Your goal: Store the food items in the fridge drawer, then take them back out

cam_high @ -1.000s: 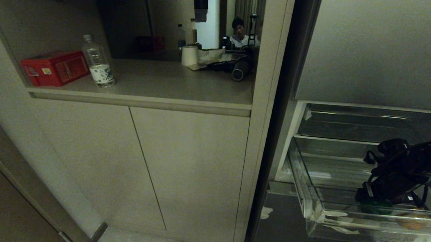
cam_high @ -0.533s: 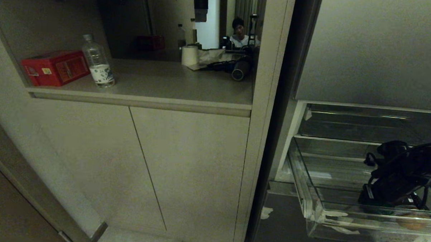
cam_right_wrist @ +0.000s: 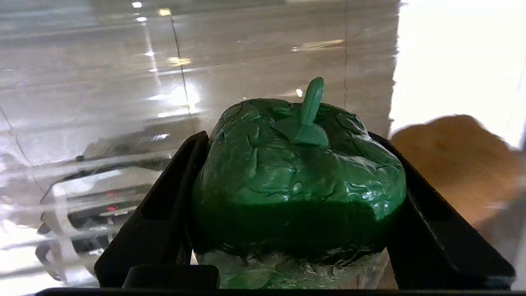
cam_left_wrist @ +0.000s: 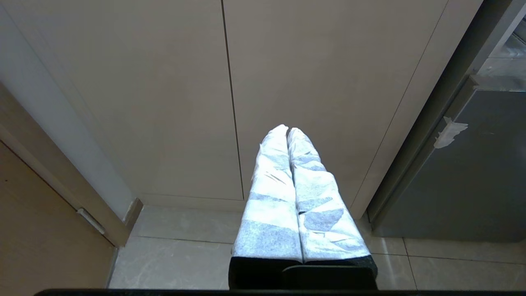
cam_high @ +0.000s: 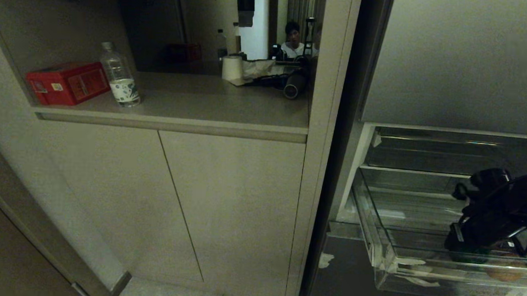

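My right gripper (cam_high: 466, 252) reaches down into the fridge drawer (cam_high: 376, 239), a deep clear bin pulled out of the fridge. In the right wrist view its black fingers (cam_right_wrist: 181, 181) press on both sides of a glossy green pepper-shaped food item (cam_right_wrist: 296, 164), so my right gripper (cam_right_wrist: 289, 137) is shut on it. A round orange-brown food item (cam_right_wrist: 452, 160) lies right beside it, by the drawer's front wall (cam_high: 504, 271). My left gripper (cam_left_wrist: 287, 129), wrapped in white, hangs shut before the cabinet doors, away from the drawer.
A shallower clear tray (cam_high: 421, 153) sits above the drawer. Left of the fridge stands a beige cabinet (cam_high: 226, 199); its counter holds a red box (cam_high: 66, 83), a water bottle (cam_high: 119, 75) and a paper roll (cam_high: 231, 68). A person (cam_high: 293, 41) sits far behind.
My right arm has shifted a little to the right inside the drawer, over the green item. Nothing else has moved.
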### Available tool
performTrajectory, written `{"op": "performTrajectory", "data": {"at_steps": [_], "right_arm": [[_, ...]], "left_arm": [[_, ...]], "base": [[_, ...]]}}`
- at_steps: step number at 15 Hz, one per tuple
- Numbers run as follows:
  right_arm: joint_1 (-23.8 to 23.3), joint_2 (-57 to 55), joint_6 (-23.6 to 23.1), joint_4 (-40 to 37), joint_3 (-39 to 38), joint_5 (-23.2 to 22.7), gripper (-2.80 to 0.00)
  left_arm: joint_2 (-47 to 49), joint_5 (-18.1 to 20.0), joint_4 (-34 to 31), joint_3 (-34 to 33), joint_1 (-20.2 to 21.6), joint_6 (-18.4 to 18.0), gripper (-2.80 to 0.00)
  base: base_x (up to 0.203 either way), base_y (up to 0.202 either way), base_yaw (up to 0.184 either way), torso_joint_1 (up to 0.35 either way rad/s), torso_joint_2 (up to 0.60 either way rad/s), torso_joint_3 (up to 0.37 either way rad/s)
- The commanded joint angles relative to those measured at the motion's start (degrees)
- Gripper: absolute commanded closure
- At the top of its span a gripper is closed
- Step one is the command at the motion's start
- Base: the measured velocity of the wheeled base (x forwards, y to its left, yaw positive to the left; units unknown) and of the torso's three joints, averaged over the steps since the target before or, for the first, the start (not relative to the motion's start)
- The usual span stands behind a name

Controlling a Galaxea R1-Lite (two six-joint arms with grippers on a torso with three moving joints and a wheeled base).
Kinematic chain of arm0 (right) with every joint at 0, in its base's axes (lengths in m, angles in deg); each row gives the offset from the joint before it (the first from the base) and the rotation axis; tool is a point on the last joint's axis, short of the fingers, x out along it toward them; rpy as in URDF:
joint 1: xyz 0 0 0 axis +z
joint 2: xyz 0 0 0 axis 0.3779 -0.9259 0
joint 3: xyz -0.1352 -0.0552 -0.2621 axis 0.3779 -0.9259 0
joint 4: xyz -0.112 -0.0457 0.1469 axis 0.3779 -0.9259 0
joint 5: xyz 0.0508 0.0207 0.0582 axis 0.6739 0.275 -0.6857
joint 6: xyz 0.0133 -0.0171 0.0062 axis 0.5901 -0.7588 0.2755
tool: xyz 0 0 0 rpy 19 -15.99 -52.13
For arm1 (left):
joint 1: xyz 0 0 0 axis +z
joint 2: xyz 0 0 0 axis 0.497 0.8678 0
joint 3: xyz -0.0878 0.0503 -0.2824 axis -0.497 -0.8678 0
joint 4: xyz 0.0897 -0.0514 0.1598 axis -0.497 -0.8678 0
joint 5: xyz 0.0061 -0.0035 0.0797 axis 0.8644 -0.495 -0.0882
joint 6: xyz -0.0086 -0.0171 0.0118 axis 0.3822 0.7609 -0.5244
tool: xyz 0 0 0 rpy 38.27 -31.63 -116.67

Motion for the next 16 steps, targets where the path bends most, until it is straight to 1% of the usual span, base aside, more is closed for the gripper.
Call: {"op": "performTrajectory", "data": {"at_steps": [1,6,9,13,16], "right_arm": [[0.07,8.11,-0.24,-0.04,-1.74,0.07,0.0],[0.09,22.54,-0.65,0.0,-6.93,0.24,0.0],[-0.09,29.76,-0.48,0.03,-8.64,0.5,0.0],[-1.17,40.62,-0.74,0.01,-12.42,0.63,0.0],[-1.46,48.9,-3.62,0.01,-15.44,0.69,0.0]], "left_arm": [[0.05,-0.02,-0.06,0.01,0.0,0.02,0.0],[0.05,-0.02,-0.06,0.01,0.0,0.02,0.0],[0.05,-0.02,-0.06,0.01,0.0,0.02,0.0],[0.05,-0.02,-0.06,0.01,0.0,0.02,0.0],[0.05,-0.02,-0.06,0.01,0.0,0.02,0.0]], "base": [[0.0,0.0,0.0,0.0,0.0,0.0],[0.0,0.0,0.0,0.0,0.0,0.0],[0.0,0.0,0.0,0.0,0.0,0.0],[0.0,0.0,0.0,0.0,0.0,0.0],[0.0,0.0,0.0,0.0,0.0,0.0]]}}
